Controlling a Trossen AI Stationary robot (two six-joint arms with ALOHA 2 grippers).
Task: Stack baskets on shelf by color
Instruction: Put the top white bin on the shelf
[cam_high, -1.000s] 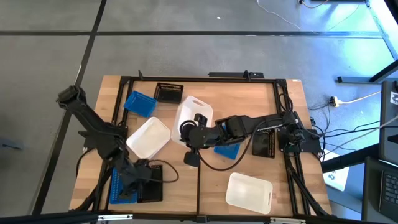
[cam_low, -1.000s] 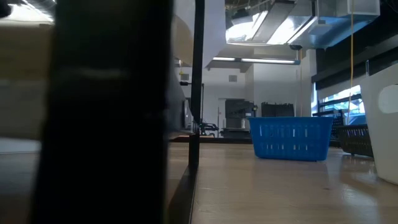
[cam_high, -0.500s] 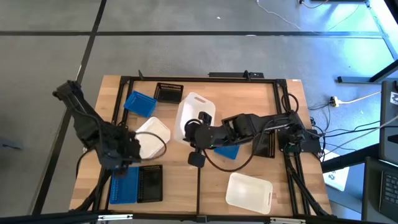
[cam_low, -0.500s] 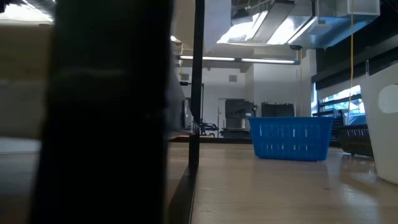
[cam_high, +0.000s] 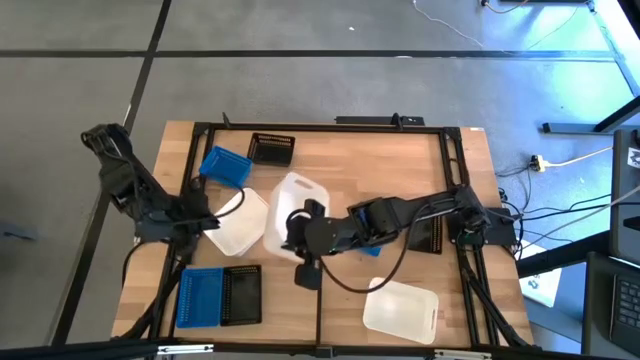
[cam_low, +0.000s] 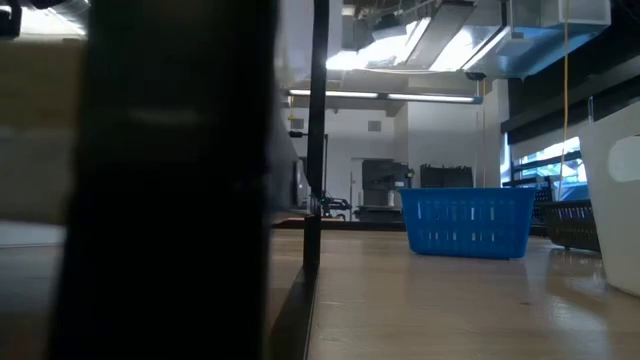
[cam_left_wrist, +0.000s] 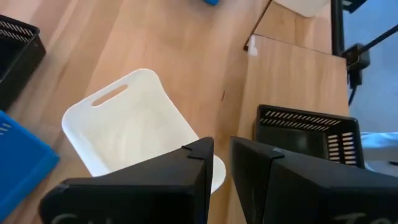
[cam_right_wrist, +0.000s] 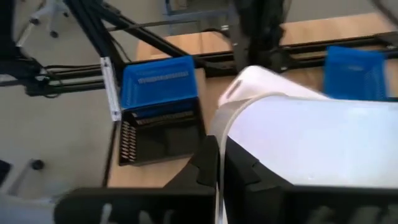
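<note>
- On the wooden shelf (cam_high: 330, 170), the right gripper (cam_high: 298, 222) is near the middle, and its fingers are squeezed tight on the thin wall of a white basket (cam_high: 286, 203)
- That held white basket is tipped up off the wood, with its handle hole at the far end
- Just beside it, on the left, sits a second white basket (cam_high: 237, 222), flat on the shelf
- Over that second basket's near edge is the left gripper (cam_left_wrist: 221, 163), with its two dark fingers (cam_left_wrist: 186, 171) a small gap apart and nothing between them
- Toward the front right lies a third white basket (cam_high: 400, 307), well apart from the other two
- At the front left, a blue basket (cam_high: 200, 296) and a black basket (cam_high: 240, 294) sit side by side, touching
- At the back, another blue basket (cam_high: 225, 165) and another black basket (cam_high: 271, 149) sit close together
- One more black basket (cam_high: 425, 232) is partly hidden under the right arm, and a bit of blue peeks out by it
</note>
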